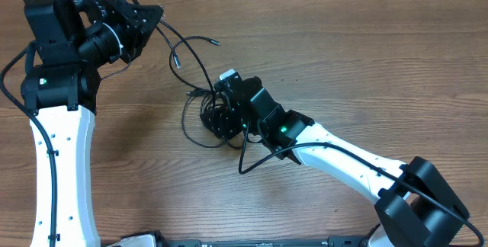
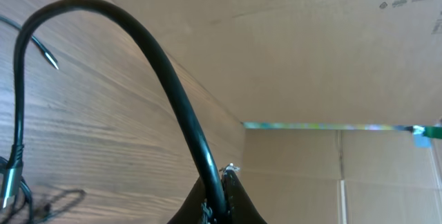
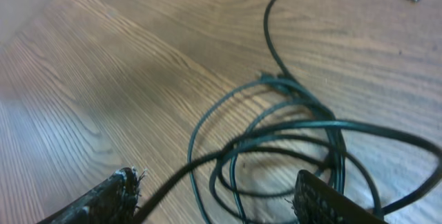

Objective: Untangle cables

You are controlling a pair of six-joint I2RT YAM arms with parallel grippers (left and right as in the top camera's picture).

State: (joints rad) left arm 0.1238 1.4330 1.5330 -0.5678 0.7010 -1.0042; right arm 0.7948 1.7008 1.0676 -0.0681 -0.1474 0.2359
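Observation:
The cables lie as a small black tangle at mid-table, with loose strands arcing up and left to two metal-tipped plug ends. My left gripper at the back left is shut on one strand; in the left wrist view that cable rises from the pinched fingers and curves over to the left. My right gripper hovers over the tangle. Its fingers stand wide apart, open, with several cable loops lying between them on the wood.
The wooden table stretches to the right and front. A cardboard wall stands behind the left gripper. The right arm's own thick black wire loops beside its wrist, near the tangle.

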